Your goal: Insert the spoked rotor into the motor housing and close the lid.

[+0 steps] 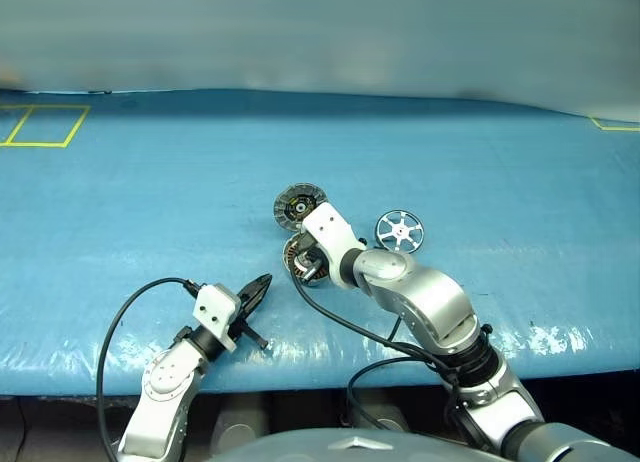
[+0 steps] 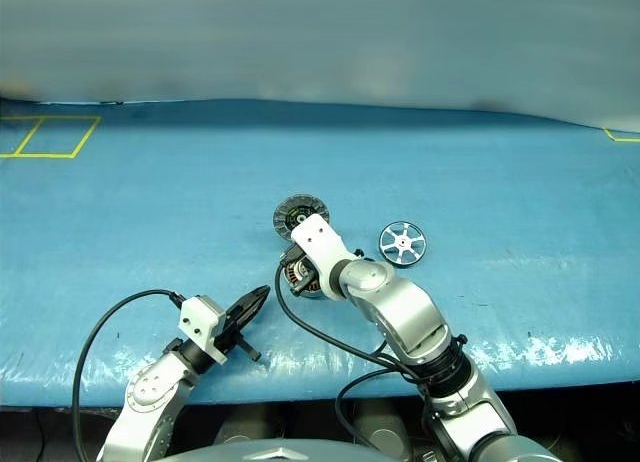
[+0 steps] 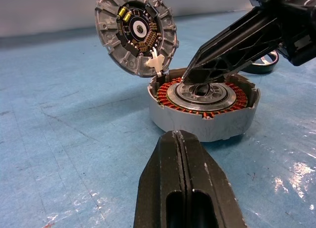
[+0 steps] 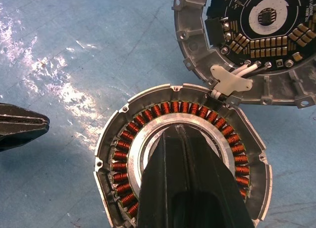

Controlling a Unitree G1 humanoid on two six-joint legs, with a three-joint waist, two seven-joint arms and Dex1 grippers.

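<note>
The motor housing (image 4: 112, 154) lies open on the blue table, its ring of copper windings showing. The lid (image 3: 136, 30) stands tilted up at the housing's far rim, joined to it by white wires, with its dark circuit face toward me. My right gripper (image 4: 176, 130) is shut, and its tips hover above the housing. The spoked rotor (image 1: 399, 231) lies flat on the table just right of the housing, apart from both grippers. My left gripper (image 1: 262, 285) is shut on nothing, a short way in front of the housing and pointing at it.
A blue sheet (image 1: 500, 162) covers the table, whose front edge (image 1: 300, 374) runs just below my left gripper. A yellow tape square (image 1: 45, 125) marks the far left corner. Black cables (image 1: 340, 322) trail from both wrists.
</note>
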